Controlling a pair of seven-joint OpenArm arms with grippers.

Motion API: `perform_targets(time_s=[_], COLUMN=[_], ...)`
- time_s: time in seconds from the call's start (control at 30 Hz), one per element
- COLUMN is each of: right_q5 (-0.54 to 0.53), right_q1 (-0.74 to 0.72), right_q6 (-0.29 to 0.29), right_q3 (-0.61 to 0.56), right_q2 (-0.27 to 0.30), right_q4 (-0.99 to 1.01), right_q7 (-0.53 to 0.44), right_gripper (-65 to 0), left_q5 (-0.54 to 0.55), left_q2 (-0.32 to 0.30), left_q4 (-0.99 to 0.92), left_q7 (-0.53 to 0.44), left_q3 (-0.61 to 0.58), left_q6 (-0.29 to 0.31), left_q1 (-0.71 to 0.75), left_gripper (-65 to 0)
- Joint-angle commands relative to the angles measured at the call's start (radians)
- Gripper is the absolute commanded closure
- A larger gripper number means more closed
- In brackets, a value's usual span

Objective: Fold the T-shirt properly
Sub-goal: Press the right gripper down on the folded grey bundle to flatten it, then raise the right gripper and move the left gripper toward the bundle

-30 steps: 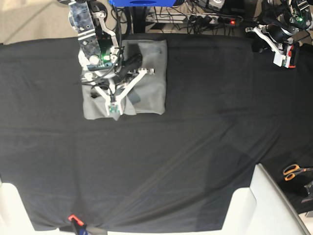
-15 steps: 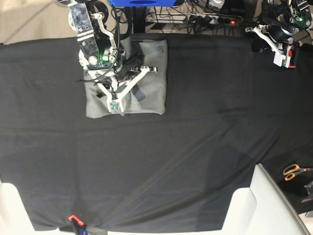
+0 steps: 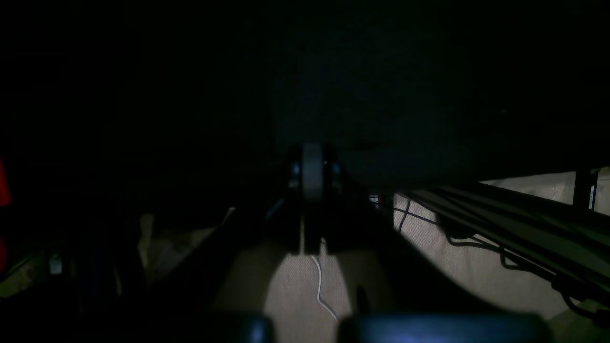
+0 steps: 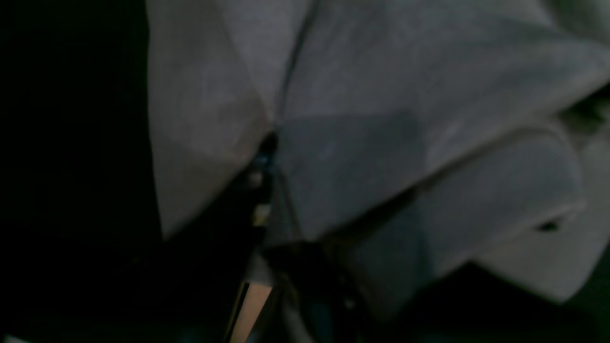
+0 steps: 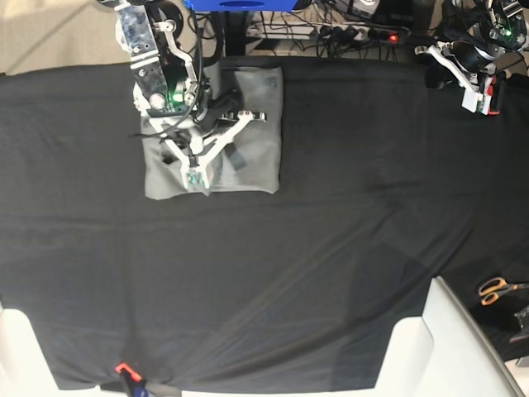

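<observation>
A black cloth, smooth with faint creases, covers the bench [image 5: 248, 289]. Near its far edge, left of the base view's middle, lies the grey T-shirt [image 5: 260, 157], soft, matte and folded into loose layers. The right hand [image 5: 197, 174] sits over it, hiding part; whether its fingers are parted I cannot tell. The left hand [image 5: 475, 98], fingers together, is well apart at the far right corner. Orange-handled scissors [image 5: 494, 289] lie at the right.

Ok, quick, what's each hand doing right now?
Left hand: closed, holding nothing, away from the T-shirt.
Right hand: open, jaws apart at the T-shirt; whether it touches the cloth, I can't tell.
</observation>
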State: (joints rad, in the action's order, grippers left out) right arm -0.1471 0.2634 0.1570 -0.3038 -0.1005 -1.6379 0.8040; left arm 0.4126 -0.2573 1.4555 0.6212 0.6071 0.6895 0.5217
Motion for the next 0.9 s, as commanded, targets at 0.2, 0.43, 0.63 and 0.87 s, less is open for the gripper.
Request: perform_targets(time_s=[0.2,0.43,0.63,0.87], right_q5=[-0.148,-0.288,-0.302,-0.303], right_q1=[-0.009,-0.054,-0.131,-0.275], right_q6=[-0.009,-0.139,-0.273,-0.279], right_q3=[-0.008,-0.011,-0.07,-0.262], right_q2=[0.023,0.084,0.086,0.068], right_q4=[-0.018,-0.017,-0.015,-0.018], right_q7=[-0.015,-0.007,0.105,0.231], right_gripper=[-35.7,-35.7,-35.7,-35.7], left_q5=[0.012,0.012,0.012,0.012], left_q2=[-0.015,-0.015,-0.018,-0.018], left_q4=[0.012,0.012,0.012,0.012], left_q7=[-0.013,-0.013,-0.013,-0.013], left_q3=[0.006,0.006,0.006,0.006], left_q6=[0.009,0.009,0.009,0.009], left_q1=[0.008,0.004,0.002,0.001], left_gripper=[0.0,0.0,0.0,0.0])
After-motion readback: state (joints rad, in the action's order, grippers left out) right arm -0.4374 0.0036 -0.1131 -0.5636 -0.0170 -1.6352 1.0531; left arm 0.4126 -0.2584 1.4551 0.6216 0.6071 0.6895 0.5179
